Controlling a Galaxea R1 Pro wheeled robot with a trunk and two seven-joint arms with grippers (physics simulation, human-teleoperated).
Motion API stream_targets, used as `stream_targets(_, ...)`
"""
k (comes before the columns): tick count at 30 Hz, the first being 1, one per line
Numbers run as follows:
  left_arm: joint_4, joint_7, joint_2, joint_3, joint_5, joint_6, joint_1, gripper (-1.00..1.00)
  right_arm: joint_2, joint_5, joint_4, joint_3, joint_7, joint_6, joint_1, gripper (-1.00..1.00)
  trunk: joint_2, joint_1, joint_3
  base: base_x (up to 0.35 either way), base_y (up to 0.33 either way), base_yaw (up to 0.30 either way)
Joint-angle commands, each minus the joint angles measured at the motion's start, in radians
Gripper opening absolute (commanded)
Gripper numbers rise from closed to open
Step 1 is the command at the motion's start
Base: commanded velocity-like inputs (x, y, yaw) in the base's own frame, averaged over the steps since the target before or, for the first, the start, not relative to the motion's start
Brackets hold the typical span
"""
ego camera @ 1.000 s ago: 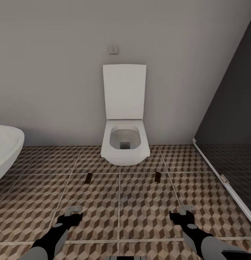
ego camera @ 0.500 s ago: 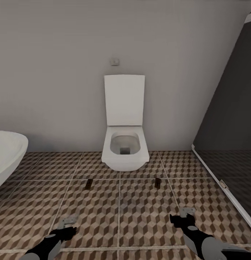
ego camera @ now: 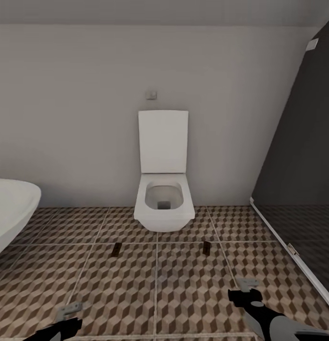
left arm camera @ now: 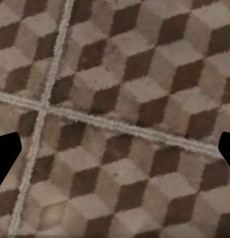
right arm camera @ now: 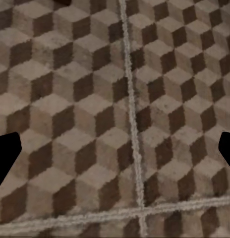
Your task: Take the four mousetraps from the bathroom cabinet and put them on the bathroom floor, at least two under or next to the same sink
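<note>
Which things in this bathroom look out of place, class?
Two mousetraps lie loose on the floor in front of the toilet, one at each side. The toilet lid stands open. Nothing looks spilled or broken.

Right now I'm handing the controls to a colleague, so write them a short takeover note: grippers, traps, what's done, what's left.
Left gripper and right gripper: both open and empty, held low over the bathroom floor.
Two mousetraps lie flat on the tiles in front of the toilet: one to the left, one to the right.
A sink shows at the left edge; both traps lie well apart from it.
Done: two traps on the floor.
Left: the other two traps, plus getting two beside or under one sink.
</note>
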Motion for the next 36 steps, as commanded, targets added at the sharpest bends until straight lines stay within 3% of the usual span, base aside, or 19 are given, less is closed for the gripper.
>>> stream_targets(1, 0.004, 0.0, 0.003, 0.003, 0.008, -0.001, 0.0, 1.0, -0.004, 0.009, 0.003, -0.001, -0.004, -0.003, 0.002, 1.0, 0.0, -0.001, 0.003, 0.0, 0.0, 0.0)
stream_targets(9, 0.014, -0.002, 0.012, 0.002, 0.019, 0.001, 0.006, 1.0, -0.018, 0.009, 0.004, 0.0, -0.003, 0.004, 0.033, 1.0, 0.002, -0.004, 0.034, 0.0, 0.0, 0.0)
stream_targets(25, 0.016, -0.003, 0.01, 0.002, 0.021, 0.001, 0.008, 1.0, -0.022, 0.009, 0.004, 0.0, -0.002, 0.006, 0.112, 1.0, 0.006, -0.011, 0.096, 0.0, 0.0, 0.0)
stream_targets(36, 0.019, -0.003, 0.01, 0.002, 0.021, 0.003, 0.009, 1.0, -0.021, 0.01, 0.004, 0.0, 0.0, 0.006, 0.129, 1.0, 0.008, -0.016, 0.138, 0.0, 0.0, 0.0)
